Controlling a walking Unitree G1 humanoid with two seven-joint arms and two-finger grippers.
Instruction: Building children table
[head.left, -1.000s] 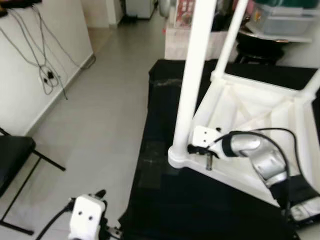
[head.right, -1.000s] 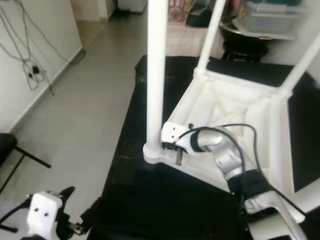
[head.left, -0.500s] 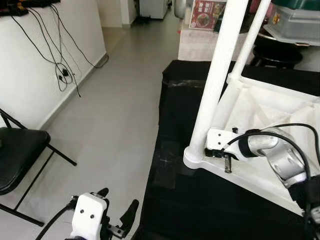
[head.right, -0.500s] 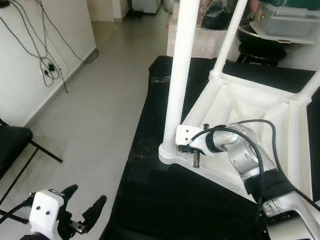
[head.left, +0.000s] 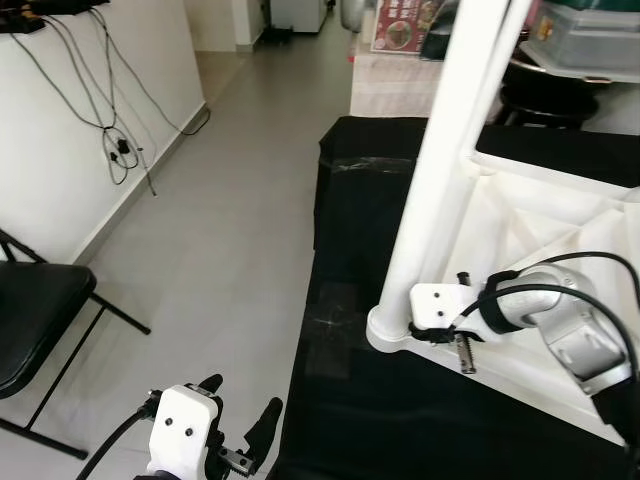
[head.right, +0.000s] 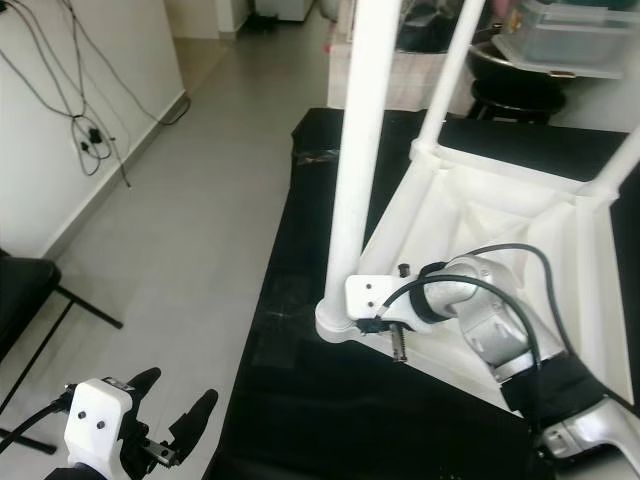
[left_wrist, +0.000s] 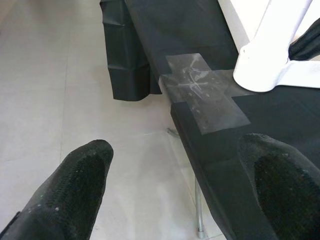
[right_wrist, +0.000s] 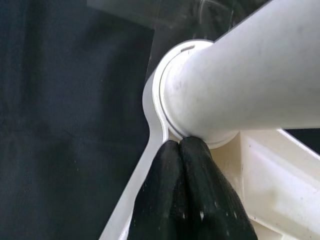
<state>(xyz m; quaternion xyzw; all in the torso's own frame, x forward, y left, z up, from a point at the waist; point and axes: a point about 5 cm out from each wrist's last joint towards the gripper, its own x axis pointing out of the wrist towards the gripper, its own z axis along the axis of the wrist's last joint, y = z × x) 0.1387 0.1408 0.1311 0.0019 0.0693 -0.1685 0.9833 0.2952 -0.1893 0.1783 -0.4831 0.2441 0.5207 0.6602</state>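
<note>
A white children's table (head.left: 560, 225) lies upside down on a black-covered bench (head.left: 380, 420), its legs pointing up. The nearest leg (head.left: 450, 150) stands in a round socket (head.left: 385, 330) at the frame's corner. My right gripper (right_wrist: 179, 150) is at that socket, shut with nothing between its fingers, and its tips touch the foot of the leg where it meets the collar. Its wrist box (head.left: 435, 303) shows beside the leg. My left gripper (head.left: 240, 405) hangs beside the bench, a little higher than its top, open; its two fingers (left_wrist: 75, 190) spread wide.
A clear tape patch (left_wrist: 205, 92) marks the bench edge near the socket. A black folding chair (head.left: 30, 320) stands at the left. Cables (head.left: 120, 150) hang on the white wall. A black stool (head.left: 560, 100) and plastic bins (head.left: 590, 40) are beyond the bench.
The head view has shifted. My right gripper stays at the leg's foot. More of the left gripper's fingers have come into view at the bottom.
</note>
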